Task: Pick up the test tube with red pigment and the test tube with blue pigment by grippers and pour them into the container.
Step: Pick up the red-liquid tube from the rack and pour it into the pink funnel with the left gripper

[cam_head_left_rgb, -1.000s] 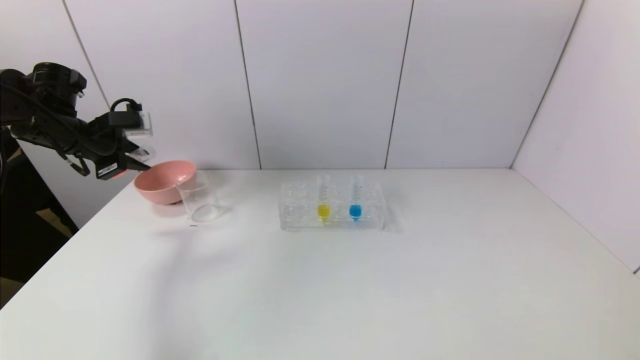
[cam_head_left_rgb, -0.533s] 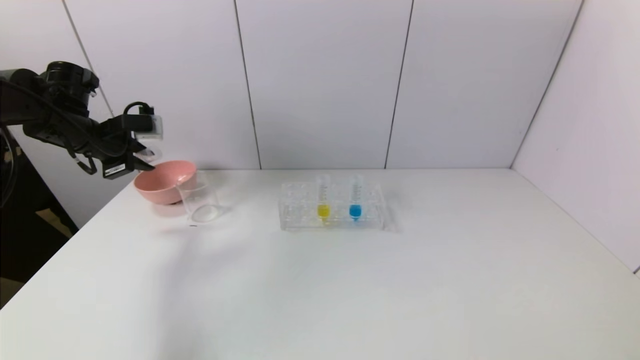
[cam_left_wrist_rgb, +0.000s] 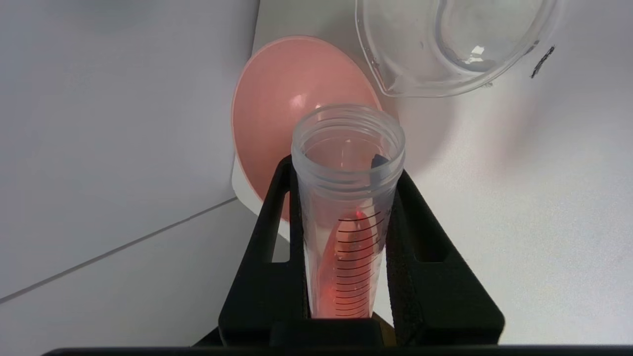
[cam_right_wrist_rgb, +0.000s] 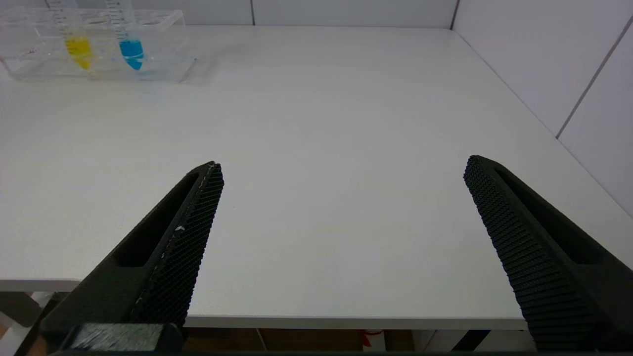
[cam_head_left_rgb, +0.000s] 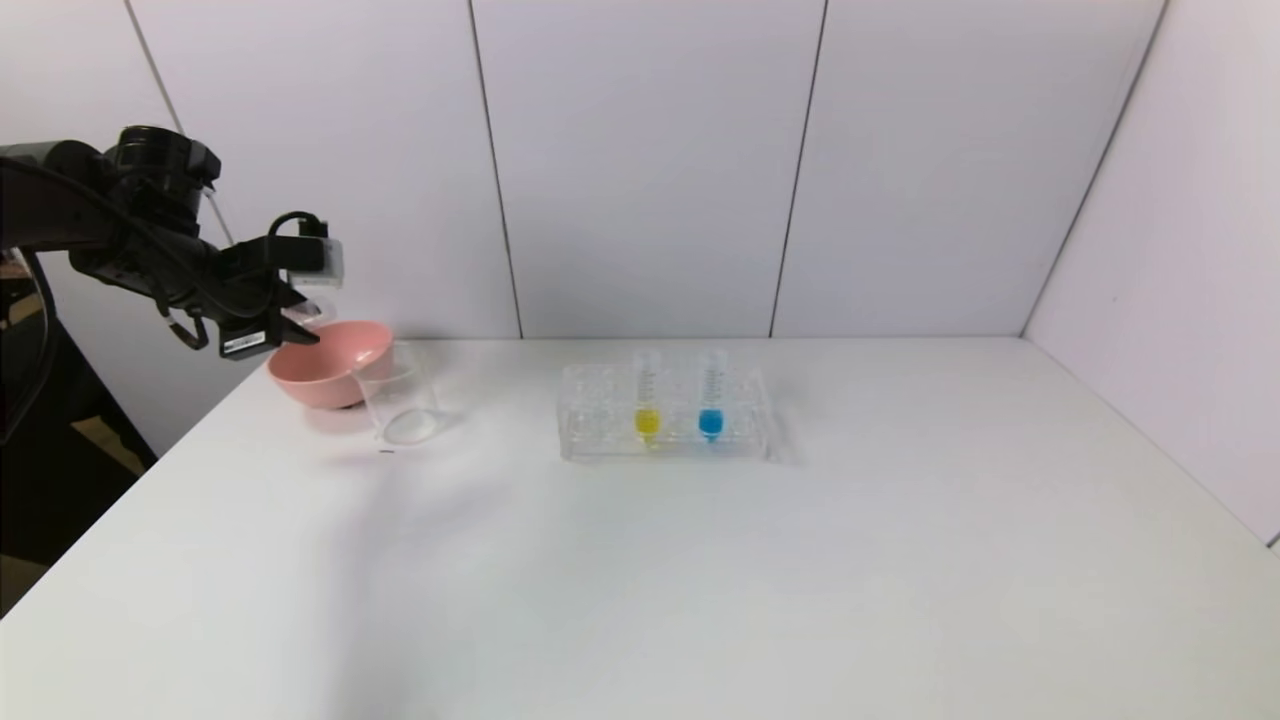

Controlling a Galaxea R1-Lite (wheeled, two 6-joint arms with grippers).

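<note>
Left hand (cam_left_wrist_rgb: 346, 198) is clamped on the test tube with red pigment (cam_left_wrist_rgb: 348, 217), one black finger on each side of the tube just below its threaded mouth. No cap on it, and the tube is tipped over so the red-orange liquid lies spread along the inside wall instead of sitting at the tip. From the head view that hand (cam_head_left_rgb: 290, 325) hangs up in the air at the far left corner of the surface (cam_head_left_rgb: 640, 560), right above the near-left rim of the pink bowl (cam_head_left_rgb: 330, 362).

In the wrist view the tube's mouth sits over the pink bowl (cam_left_wrist_rgb: 277, 99), and the container (cam_left_wrist_rgb: 445, 44) is off to one side of that, looks dry inside. On the surface the container (cam_head_left_rgb: 400, 405) stands right up against the bowl, on its right front side.

Right hand (cam_right_wrist_rgb: 341, 173) is spread wide open, nothing between its fingers, hovering by the near edge of the surface, well away from everything.

Test tube with blue pigment (cam_head_left_rgb: 711, 395) stands upright in the clear rack (cam_head_left_rgb: 600, 435) near the middle of the surface, with a yellow-liquid tube (cam_head_left_rgb: 647, 395) just beside it on the left.
</note>
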